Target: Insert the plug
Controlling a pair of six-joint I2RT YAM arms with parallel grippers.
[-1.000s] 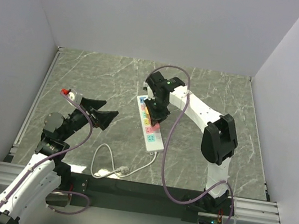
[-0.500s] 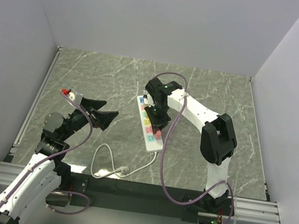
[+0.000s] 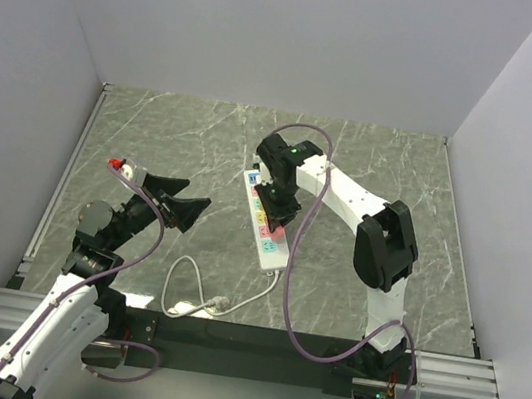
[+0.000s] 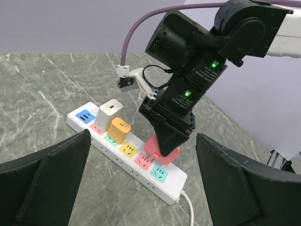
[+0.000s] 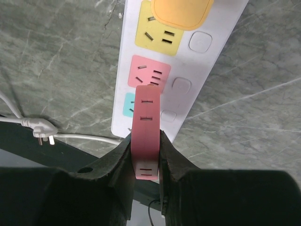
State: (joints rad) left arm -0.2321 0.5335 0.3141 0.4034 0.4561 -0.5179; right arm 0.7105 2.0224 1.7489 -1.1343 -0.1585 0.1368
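Note:
A white power strip (image 3: 278,256) lies mid-table with coloured sockets. A white plug (image 4: 109,113) and an orange plug (image 4: 120,130) sit in it. My right gripper (image 3: 276,213) is shut on a pink plug (image 4: 162,149) and holds it tilted just above the strip, its prongs by the pink socket (image 5: 149,73). In the right wrist view the pink plug (image 5: 146,132) is pinched between both fingers, over the strip (image 5: 207,28) between the pink and teal sockets (image 5: 128,104). My left gripper (image 3: 180,201) is open and empty, left of the strip, its fingers (image 4: 47,179) spread wide.
The strip's white cord (image 3: 181,287) loops toward the near edge and ends in a loose plug (image 5: 42,129). A yellow socket (image 5: 157,33) is free beside the orange plug. Grey walls close the table on three sides.
My right gripper has moved along the strip toward its near end with the pink plug, and a little lower. The left arm has not moved.

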